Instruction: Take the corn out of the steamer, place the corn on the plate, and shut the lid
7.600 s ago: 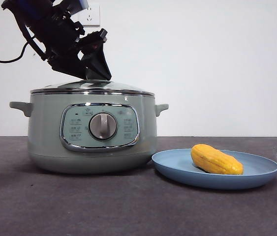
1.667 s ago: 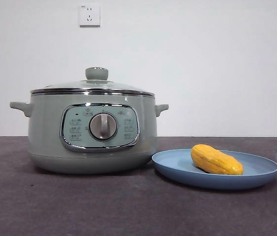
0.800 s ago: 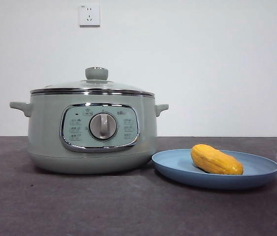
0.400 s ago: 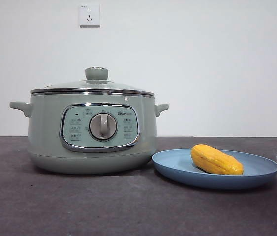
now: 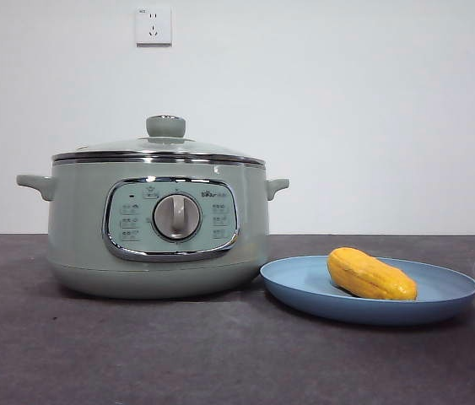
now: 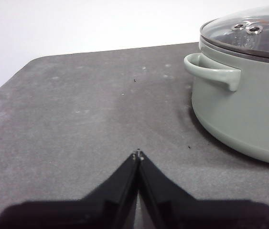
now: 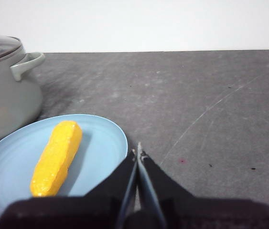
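Lid down, corn plated, both arms drawn back from the work.

Nothing has shifted on the dark grey tabletop (image 5: 220, 363) over the last couple of seconds; the real change is that the arm that hung over the pot some seconds ago is gone from the front view. The round glass lid with its steel rim and pale green knob (image 5: 165, 126) sits level on the big sage-green electric steamer (image 5: 77, 228), and the stubby yellow-orange corn cob (image 5: 370, 274) lies on the shallow light-blue plate (image 5: 452, 297) just beside the pot. The left hand (image 6: 138, 155) rests with jaws pressed together, empty, apart from the pot's side handle; the right hand (image 7: 137, 151) is likewise closed and empty, near the plate's rim. To my eye, every step looks finished.
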